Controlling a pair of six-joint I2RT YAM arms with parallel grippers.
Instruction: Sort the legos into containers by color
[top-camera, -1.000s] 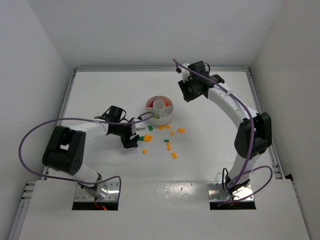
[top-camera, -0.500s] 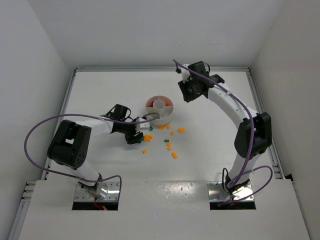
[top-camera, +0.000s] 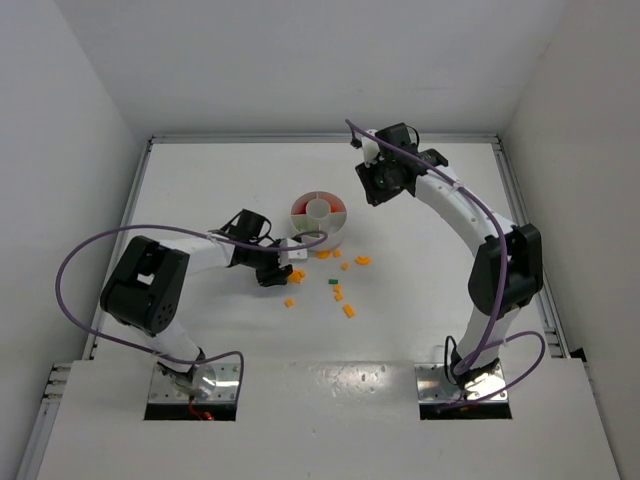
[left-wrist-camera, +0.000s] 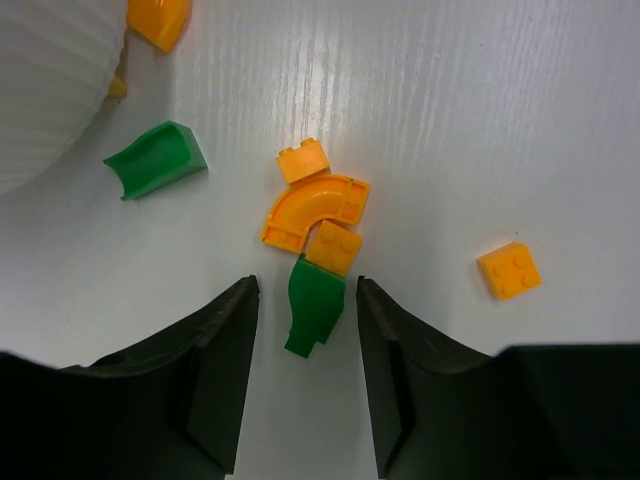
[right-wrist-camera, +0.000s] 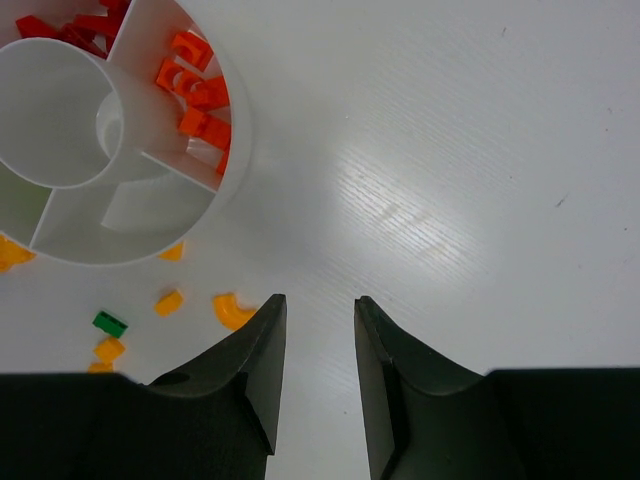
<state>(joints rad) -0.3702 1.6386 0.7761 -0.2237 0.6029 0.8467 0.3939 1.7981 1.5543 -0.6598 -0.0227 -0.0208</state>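
Note:
The round white dish (top-camera: 322, 240) stands mid-table with red bricks (right-wrist-camera: 195, 85) in one wedge. Orange and green legos lie loose in front of it. My left gripper (top-camera: 275, 272) is open and low over the table beside the dish. In the left wrist view a green brick (left-wrist-camera: 315, 305) lies between its fingertips (left-wrist-camera: 306, 285), touching an orange square brick (left-wrist-camera: 335, 247) and an orange curved piece (left-wrist-camera: 312, 205). A curved green piece (left-wrist-camera: 158, 160) lies near the dish wall (left-wrist-camera: 50, 80). My right gripper (top-camera: 378, 185) is open and empty, above the table right of the dish (right-wrist-camera: 235, 140).
More orange bricks lie scattered toward the near side (top-camera: 349, 310) and right of the dish (top-camera: 363, 261), with a small green one (top-camera: 333, 282) among them. Another orange brick (left-wrist-camera: 510, 270) lies right of my left fingers. White walls enclose the table.
My left gripper has moved right, toward the dish and the cluster of bricks, so the green brick now lies between its fingertips. The right arm has not moved.

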